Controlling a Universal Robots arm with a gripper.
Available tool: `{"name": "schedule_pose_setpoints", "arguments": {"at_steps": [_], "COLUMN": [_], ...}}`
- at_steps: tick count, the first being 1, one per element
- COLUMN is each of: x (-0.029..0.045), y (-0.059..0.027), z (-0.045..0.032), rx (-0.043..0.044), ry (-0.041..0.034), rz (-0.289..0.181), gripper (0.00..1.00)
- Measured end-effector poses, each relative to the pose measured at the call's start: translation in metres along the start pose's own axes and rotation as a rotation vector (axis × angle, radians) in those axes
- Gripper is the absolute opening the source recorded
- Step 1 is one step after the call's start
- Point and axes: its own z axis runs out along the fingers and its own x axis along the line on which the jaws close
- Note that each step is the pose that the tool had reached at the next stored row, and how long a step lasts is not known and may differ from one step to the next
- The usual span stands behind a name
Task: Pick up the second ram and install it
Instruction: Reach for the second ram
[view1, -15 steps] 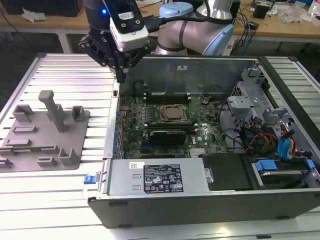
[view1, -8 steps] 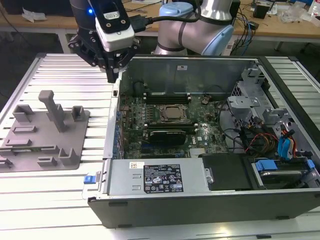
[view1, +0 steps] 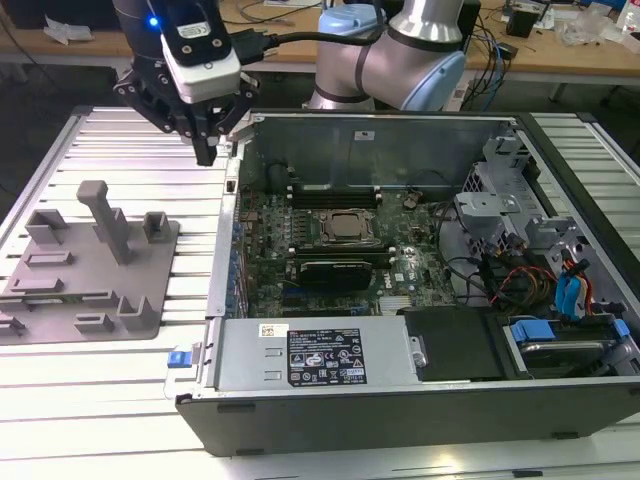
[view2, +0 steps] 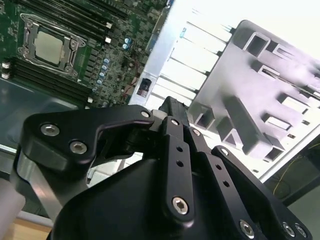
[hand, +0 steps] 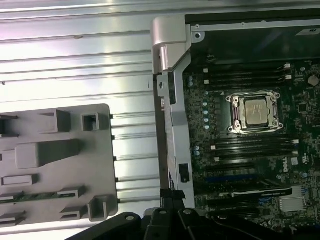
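The end effector (view1: 208, 152) is being held with its fingers drawn together and nothing clamped, just above the side wall (view1: 231, 215) of the open computer case (view1: 400, 425). The second ram (hand: 27, 196) is being carried in a slot of the grey tray (hand: 98, 162), around eight o'clock from the end effector in the exterior view. If lowered shut, the stick is likely to be struck rather than gripped, or the wall clipped.

- tray (hand: 100, 150) on ribbed table (hand: 75, 60); ram (hand: 35, 196) lying in a tray slot
- case (hand: 167, 90) beside tray; CPU socket (hand: 255, 112) on motherboard (hand: 210, 165)
- gripper (hand: 172, 197) over case wall
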Motion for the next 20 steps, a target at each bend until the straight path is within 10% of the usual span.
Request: {"name": "schedule_pose_setpoints", "arguments": {"at_steps": [11, 20], "x": [0.0311, 0.0783], "y": [-0.0024, -0.0063], "z": [0.0015, 0.0087], "rx": [0.0, 0.0], "ry": [0.0, 0.0], "rz": [0.0, 0.0], "gripper": [0.08, 0.08]}}
